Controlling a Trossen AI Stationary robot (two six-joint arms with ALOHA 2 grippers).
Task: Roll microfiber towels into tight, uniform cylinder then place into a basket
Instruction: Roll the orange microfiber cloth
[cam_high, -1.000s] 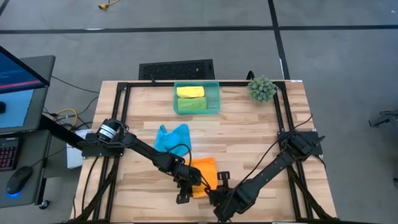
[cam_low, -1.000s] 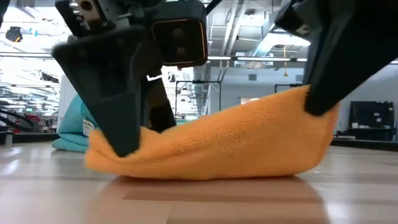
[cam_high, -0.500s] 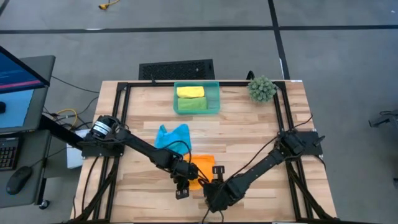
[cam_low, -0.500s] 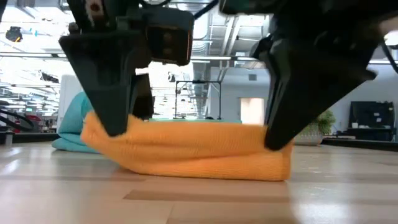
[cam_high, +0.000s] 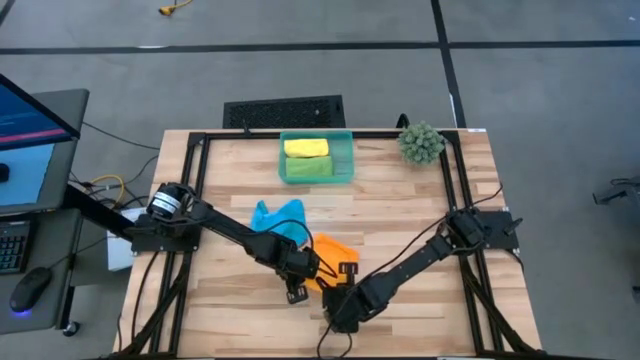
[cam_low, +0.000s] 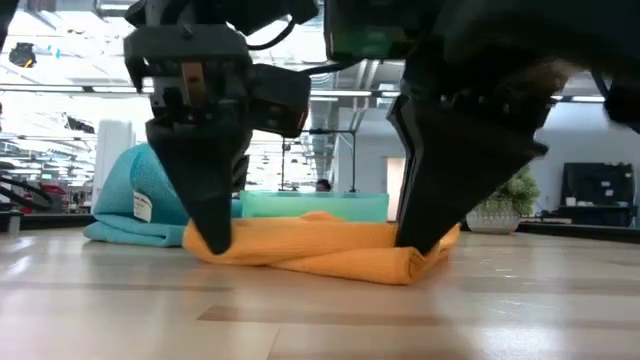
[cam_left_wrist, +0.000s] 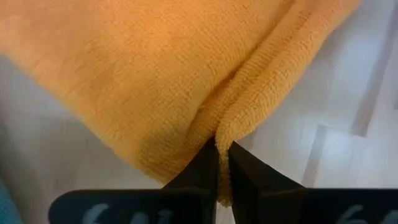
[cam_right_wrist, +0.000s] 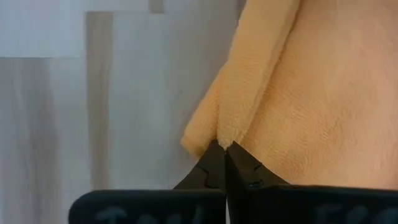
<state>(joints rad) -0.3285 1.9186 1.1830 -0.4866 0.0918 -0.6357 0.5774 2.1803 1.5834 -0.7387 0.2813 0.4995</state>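
Note:
The orange towel (cam_high: 331, 258) lies folded over on the table near its front edge, in two layers in the low view (cam_low: 320, 250). My left gripper (cam_low: 213, 243) is shut on its left end and my right gripper (cam_low: 414, 243) on its right end; both point steeply down. The blue towel (cam_high: 275, 220) lies crumpled on the table just behind. The teal basket (cam_high: 345, 158) stands at the far middle with a rolled yellow towel (cam_high: 306, 147) and a rolled green towel (cam_high: 308, 168) lying inside. My left gripper pinches a doubled edge of the orange towel (cam_left_wrist: 235, 127) between its two fingertips. It comes from above, pointing steeply down. The towel's end rests on the table below the fingers, slack. My right gripper pinches the towel's edge near a corner (cam_right_wrist: 216, 132) between its fingertips, also from above and pointing steeply down. That end lies on the table too.
A spiky green plant ball (cam_high: 421, 143) sits at the far right corner. A black frame (cam_high: 200, 150) runs round the table's edges. Bare wood (cam_high: 400, 210) lies between the towels and the right arm's base.
Both grippers have carried the orange towel toward the far edge and come closer together, the right one moving left and down, the left one tipping. The towel, which was held up and sagging between them, now lies folded over on the table, shorter and flatter.

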